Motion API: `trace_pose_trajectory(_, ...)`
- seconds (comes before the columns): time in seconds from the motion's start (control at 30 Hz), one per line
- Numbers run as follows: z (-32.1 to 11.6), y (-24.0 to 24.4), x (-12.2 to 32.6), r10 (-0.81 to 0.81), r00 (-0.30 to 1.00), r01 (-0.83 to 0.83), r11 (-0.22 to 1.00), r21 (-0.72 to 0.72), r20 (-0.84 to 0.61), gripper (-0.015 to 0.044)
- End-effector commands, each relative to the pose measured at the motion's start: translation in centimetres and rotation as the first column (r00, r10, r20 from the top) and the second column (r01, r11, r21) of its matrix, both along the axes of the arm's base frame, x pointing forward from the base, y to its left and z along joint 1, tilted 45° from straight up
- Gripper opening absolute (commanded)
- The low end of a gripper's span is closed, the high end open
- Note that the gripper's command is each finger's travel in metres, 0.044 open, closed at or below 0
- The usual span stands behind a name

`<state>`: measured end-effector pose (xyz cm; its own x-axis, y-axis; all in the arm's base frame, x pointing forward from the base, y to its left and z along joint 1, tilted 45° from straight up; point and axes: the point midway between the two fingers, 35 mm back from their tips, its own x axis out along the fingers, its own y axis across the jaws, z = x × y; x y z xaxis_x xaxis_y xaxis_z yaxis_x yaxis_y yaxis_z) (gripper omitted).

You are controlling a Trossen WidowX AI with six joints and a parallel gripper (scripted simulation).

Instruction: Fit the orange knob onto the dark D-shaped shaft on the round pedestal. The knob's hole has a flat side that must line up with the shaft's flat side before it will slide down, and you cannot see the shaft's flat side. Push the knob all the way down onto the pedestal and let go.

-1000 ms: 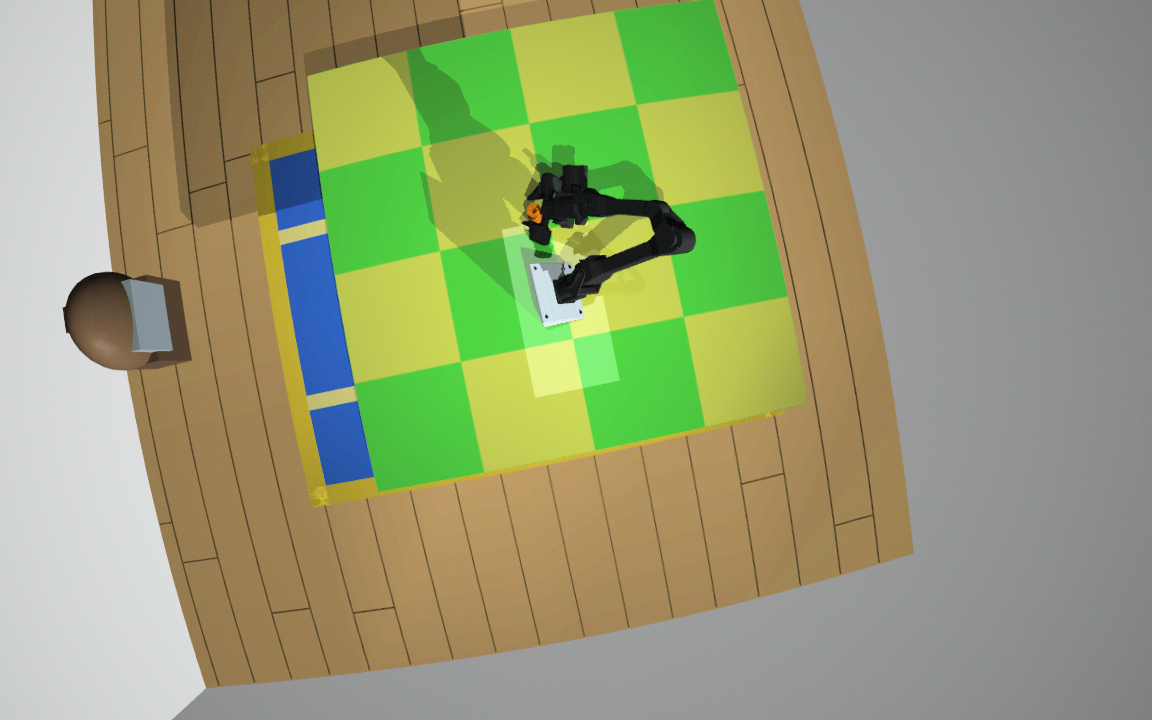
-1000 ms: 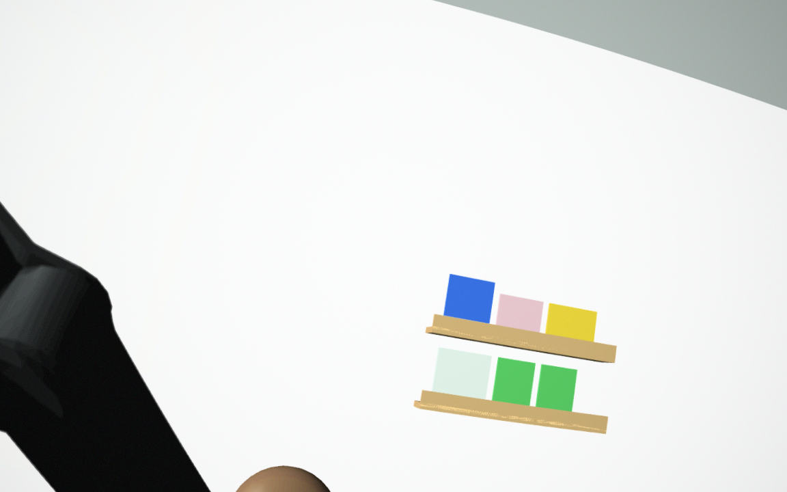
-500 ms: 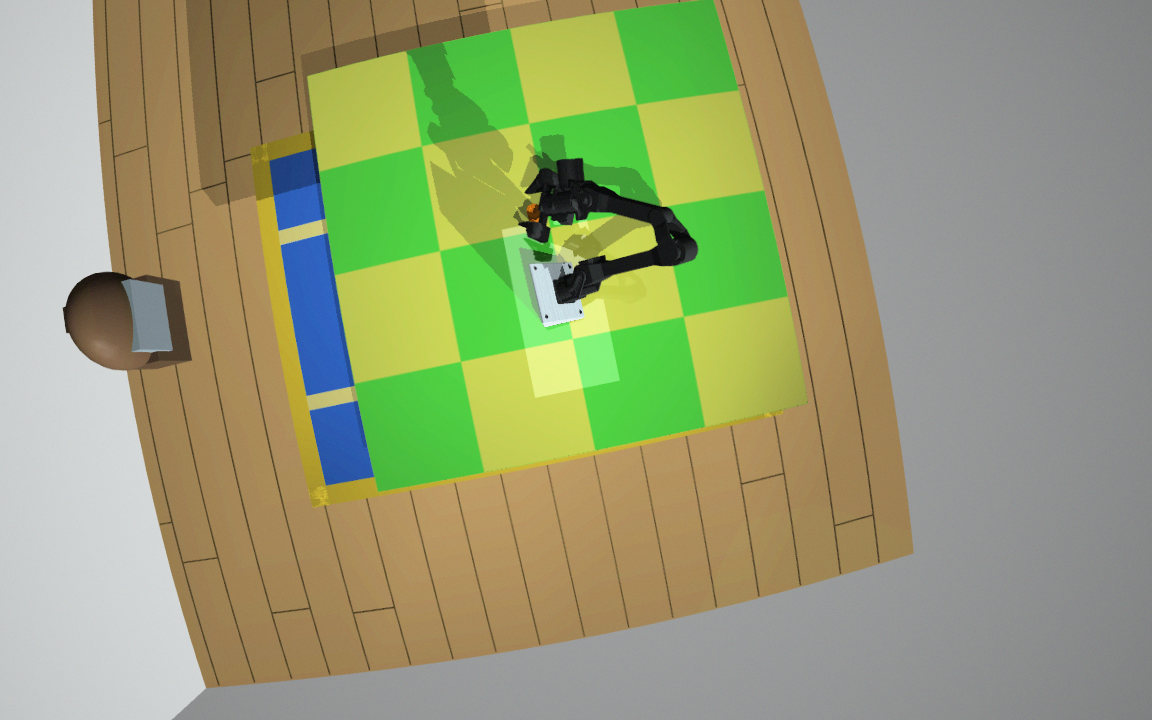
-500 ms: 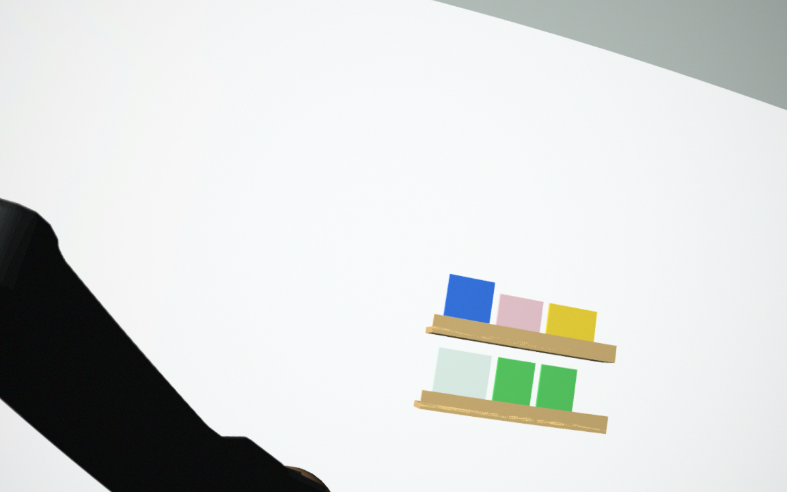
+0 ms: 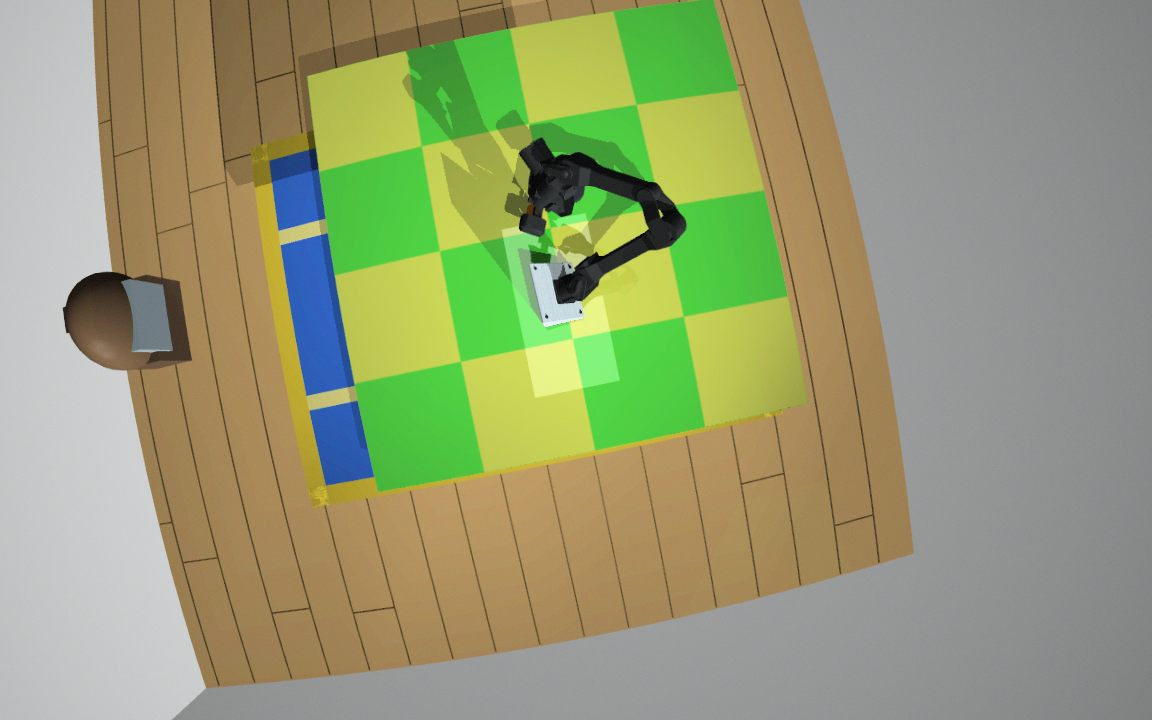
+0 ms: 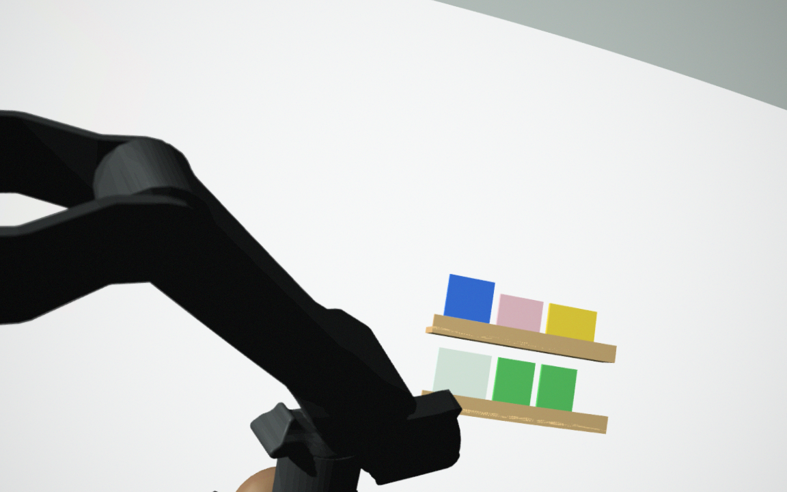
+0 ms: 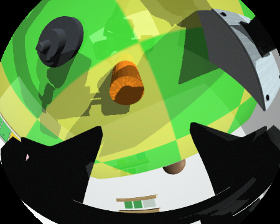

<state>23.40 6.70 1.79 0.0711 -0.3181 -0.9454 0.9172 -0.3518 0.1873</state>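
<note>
The orange knob (image 7: 126,90) (image 5: 530,210) stands on the checkered top, apart from the pedestal; in the top view only a sliver shows beside the arm. The dark round pedestal (image 7: 75,35) is to its upper left in the wrist view, with its bare shaft (image 7: 43,46) sticking up; the shaft's flat side cannot be made out. My gripper (image 7: 146,126) is open and empty, its fingertips wide apart, with the knob beyond them in the wrist view and slightly left of their middle. The arm hides the pedestal in the top view, and neither knob nor pedestal shows in the exterior view.
The green and yellow checkered top (image 5: 401,322) bears the arm's silver base plate (image 5: 546,300) (image 7: 268,73), to the right of the knob in the wrist view. A brown round object (image 5: 101,320) is off to the left. Wall shelves (image 6: 525,339) hold colored blocks.
</note>
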Motion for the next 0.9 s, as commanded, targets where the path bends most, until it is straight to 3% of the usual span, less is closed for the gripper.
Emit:
trace_pose_trajectory(0.0, 1.15, 0.71, 0.38, -0.046, 0.998, 0.034, 0.961, -0.273, -0.036, 0.044)
trace_pose_trajectory(0.1, 1.95, 1.39, 0.79, -0.039, 0.999, 0.024, 0.909, -0.417, -0.026, 0.044)
trace_pose_trajectory(0.5, 2.01, 1.44, 0.83, -0.026, 0.999, 0.008, 0.904, -0.427, -0.036, 0.044)
trace_pose_trajectory(0.67, 1.98, 1.42, 0.83, 0.264, 0.911, -0.378, 0.843, -0.383, -0.317, 0.044)
trace_pose_trajectory(0.87, 1.94, 1.37, 0.84, 0.569, 0.535, -0.797, 0.584, -0.151, -0.625, 0.044)
